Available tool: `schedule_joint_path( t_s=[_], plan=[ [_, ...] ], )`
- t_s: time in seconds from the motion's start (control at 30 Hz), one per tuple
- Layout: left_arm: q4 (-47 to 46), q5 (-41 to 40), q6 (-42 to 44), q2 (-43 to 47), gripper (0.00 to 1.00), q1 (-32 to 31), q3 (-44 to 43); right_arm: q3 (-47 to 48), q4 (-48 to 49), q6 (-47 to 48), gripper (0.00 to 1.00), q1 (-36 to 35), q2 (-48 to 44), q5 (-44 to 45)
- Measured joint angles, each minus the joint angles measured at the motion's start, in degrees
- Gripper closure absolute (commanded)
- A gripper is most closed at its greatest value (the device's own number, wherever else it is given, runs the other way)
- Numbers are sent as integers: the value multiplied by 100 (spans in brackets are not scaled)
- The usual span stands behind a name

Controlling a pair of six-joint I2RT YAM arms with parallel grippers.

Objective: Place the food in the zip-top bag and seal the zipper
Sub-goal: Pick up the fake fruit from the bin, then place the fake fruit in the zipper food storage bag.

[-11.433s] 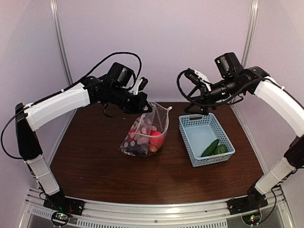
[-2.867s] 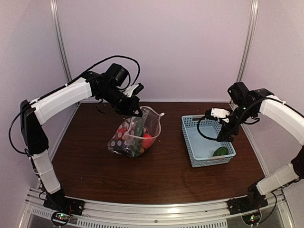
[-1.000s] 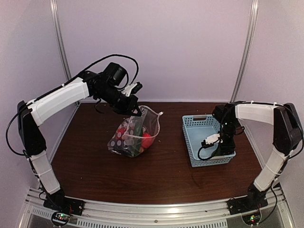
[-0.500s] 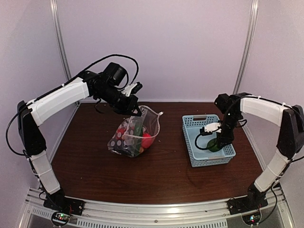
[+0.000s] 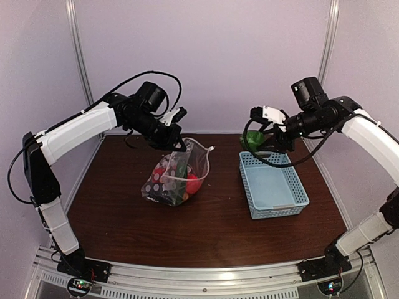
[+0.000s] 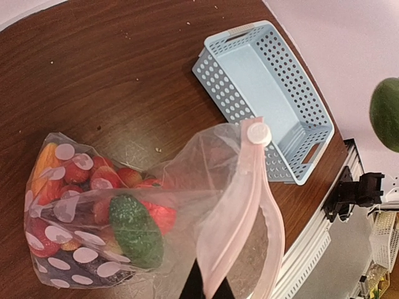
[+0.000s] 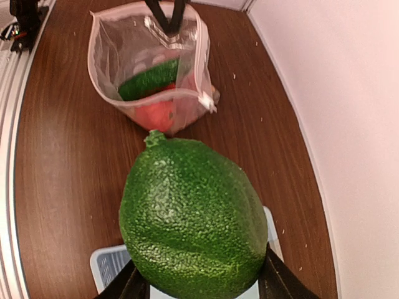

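The zip-top bag (image 5: 176, 176), clear with white dots, stands open on the brown table with red round pieces (image 6: 163, 215) and a green cucumber (image 6: 136, 230) inside. My left gripper (image 5: 179, 144) is shut on the bag's pale pink zipper (image 6: 244, 187) and holds the mouth up; its white slider tab (image 6: 258, 132) sits at the far end. The left gripper's dark tips show in the left wrist view (image 6: 206, 288). My right gripper (image 5: 255, 142) is shut on a bumpy, plump green piece of food and holds it in the air above the basket's far left corner, right of the bag. The bag's open mouth (image 7: 149, 56) faces the right wrist camera.
The light-blue mesh basket (image 5: 293, 200) lies right of the bag with nothing visible in it; it also shows in the left wrist view (image 6: 293, 75). Purple walls and metal posts stand behind and beside the table. The rail with the arm bases runs along the near edge.
My right gripper has lifted the plump green piece of food out of the basket and carried it up and back-left toward the bag. The left gripper and the bag have stayed put.
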State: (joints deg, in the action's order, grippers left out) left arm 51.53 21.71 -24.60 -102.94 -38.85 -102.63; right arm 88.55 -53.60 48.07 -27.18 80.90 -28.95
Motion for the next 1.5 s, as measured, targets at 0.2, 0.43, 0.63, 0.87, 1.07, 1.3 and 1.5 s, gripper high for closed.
schedule_joint_path(
  t_s=[0.2, 0.43, 0.63, 0.87, 1.07, 1.3, 1.5],
  plan=[
    [-96, 20, -15, 0, 100, 0, 0, 658, 804, -682, 50, -568, 472, -809],
    [-98, 59, -13, 0, 100, 0, 0, 688, 1574, -1259, 49, -1207, 1019, -1320],
    [-98, 85, -13, 0, 100, 0, 0, 678, 1814, -1338, 49, -1460, 1469, -1427],
    [-101, 109, -13, 0, 100, 0, 0, 422, 2081, -1220, 45, -1552, 1790, -1425],
    [-101, 138, -13, 2, 100, 0, 0, 415, 2107, -1239, 0, -1587, 2323, -1038],
    [-109, 160, -9, 2, 100, -9, -2, 846, 1576, -1381, 0, -1543, 2284, -920],
    [-116, 214, 120, 2, 100, -9, -2, 205, 1873, -1504, 0, -1080, 874, -922]
  ],
)
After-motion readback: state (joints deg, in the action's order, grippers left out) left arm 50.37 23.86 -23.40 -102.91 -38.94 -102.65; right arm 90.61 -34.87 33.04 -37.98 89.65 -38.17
